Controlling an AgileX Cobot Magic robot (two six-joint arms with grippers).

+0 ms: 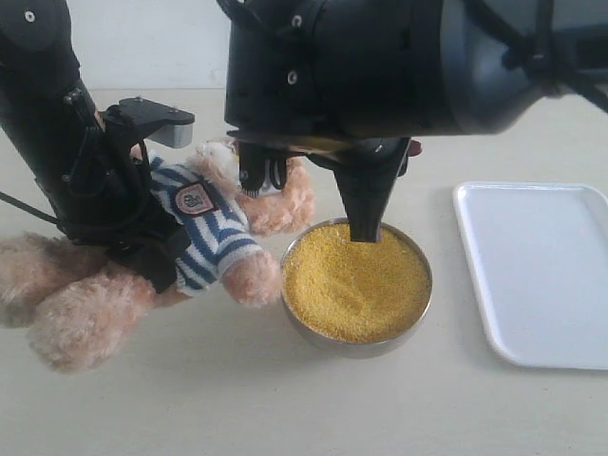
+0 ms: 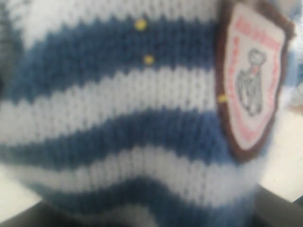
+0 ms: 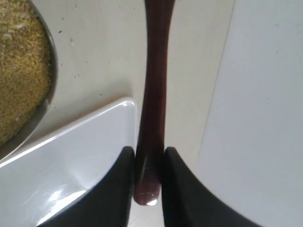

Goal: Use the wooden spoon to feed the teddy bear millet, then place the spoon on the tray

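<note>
Millet (image 1: 356,280) fills a round metal bowl (image 1: 356,344) in the middle of the table. Left of the bowl in the exterior view lies the teddy bear (image 1: 228,237), leaning back, one paw just beside the rim. Right of the bowl, apart from it, sits the white tray (image 1: 541,275).

The right gripper (image 1: 366,226) hangs from its bulky black arm with its dark tip over the bowl's far side. From this angle what it carries cannot be made out, nor whether the tip touches the grain. Only the right wrist view shows the grip. The wooden spoon (image 3: 154,85) has the end of its slim reddish-brown handle pinched between two black fingers (image 3: 187,189) set narrow. The handle runs away from them out of the picture, so its far end is unseen.

The left gripper (image 1: 157,252) sits at the bear's waist, on the side away from the bowl, its jaws either side of the soft body and holding it. The left wrist view is filled by the knitted striped shirt (image 2: 118,132). It shows the badge (image 2: 253,80) and three yellow grains (image 2: 148,59) stuck to the wool, too small for the exterior view.

The tabletop (image 1: 237,399) is pale cream and matt, with a plain white wall (image 1: 152,38) beyond the bowl.
</note>
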